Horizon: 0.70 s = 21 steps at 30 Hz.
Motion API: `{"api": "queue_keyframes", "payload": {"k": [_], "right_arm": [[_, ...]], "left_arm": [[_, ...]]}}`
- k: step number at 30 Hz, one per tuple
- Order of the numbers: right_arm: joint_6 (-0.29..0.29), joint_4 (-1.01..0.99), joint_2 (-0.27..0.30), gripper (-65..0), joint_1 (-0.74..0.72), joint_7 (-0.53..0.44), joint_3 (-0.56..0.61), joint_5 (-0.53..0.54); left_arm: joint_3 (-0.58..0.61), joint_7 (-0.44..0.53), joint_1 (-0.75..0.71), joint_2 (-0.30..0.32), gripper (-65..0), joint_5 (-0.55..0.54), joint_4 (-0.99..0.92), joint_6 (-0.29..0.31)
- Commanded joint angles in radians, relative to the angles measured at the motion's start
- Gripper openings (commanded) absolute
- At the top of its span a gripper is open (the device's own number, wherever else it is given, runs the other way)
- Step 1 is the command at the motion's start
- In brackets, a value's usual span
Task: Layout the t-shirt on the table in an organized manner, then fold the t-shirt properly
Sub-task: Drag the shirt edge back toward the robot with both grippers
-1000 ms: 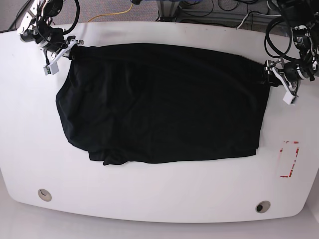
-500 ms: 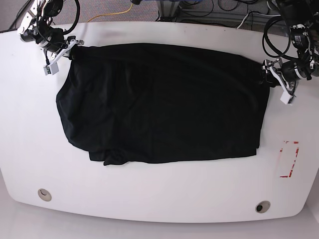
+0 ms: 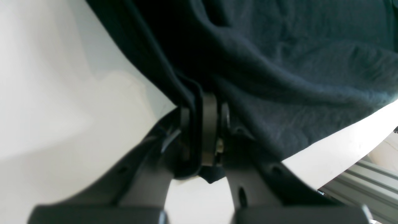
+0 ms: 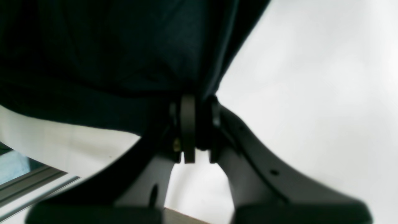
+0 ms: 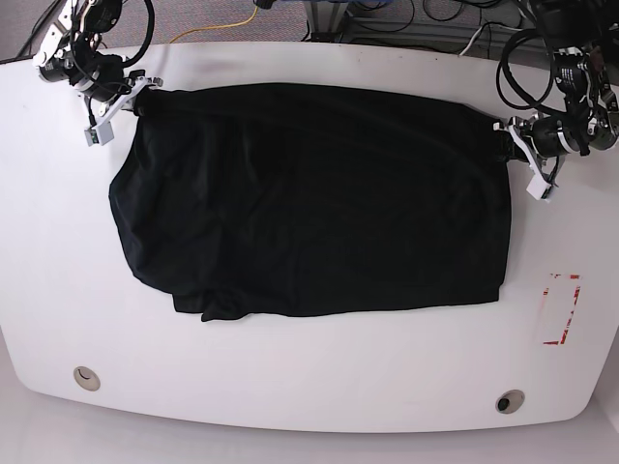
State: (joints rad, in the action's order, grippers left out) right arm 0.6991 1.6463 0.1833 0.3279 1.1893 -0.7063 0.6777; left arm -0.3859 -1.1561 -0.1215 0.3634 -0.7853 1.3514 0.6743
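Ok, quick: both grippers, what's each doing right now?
Left gripper: shut on the t-shirt, pinching its edge.
Right gripper: shut on the t-shirt, at the opposite far corner.

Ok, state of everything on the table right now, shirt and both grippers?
t-shirt: spread mostly flat, wrinkled, both far corners pinched.
left gripper: shut on t-shirt corner.
right gripper: shut on t-shirt corner.
table: bare white surface around shirt.
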Motion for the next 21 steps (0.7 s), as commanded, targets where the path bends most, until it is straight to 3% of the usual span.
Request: {"api": "queue_keyframes", "payload": {"k": [1, 14, 21], "right_arm": [[-0.001, 0.013, 0.017, -65.0, 0.0, 0.013, -0.009, -0.014], [-0.001, 0.013, 0.037, -65.0, 0.066, 0.016, -0.1, -0.005], [-0.001, 0.015, 0.035, -65.0, 0.122, 0.018, -0.117, -0.005]], "left_arm": [[-0.012, -0.061, -0.033, 0.007, -63.9, 0.06, 0.001, -0.006], [-0.134, -0.063, -0.189, 0.015, -63.9, -0.039, 0.007, -0.006], [-0.17, -0.063, -0.281, 0.015, -63.7, -0.046, 0.104, -0.006]]}}
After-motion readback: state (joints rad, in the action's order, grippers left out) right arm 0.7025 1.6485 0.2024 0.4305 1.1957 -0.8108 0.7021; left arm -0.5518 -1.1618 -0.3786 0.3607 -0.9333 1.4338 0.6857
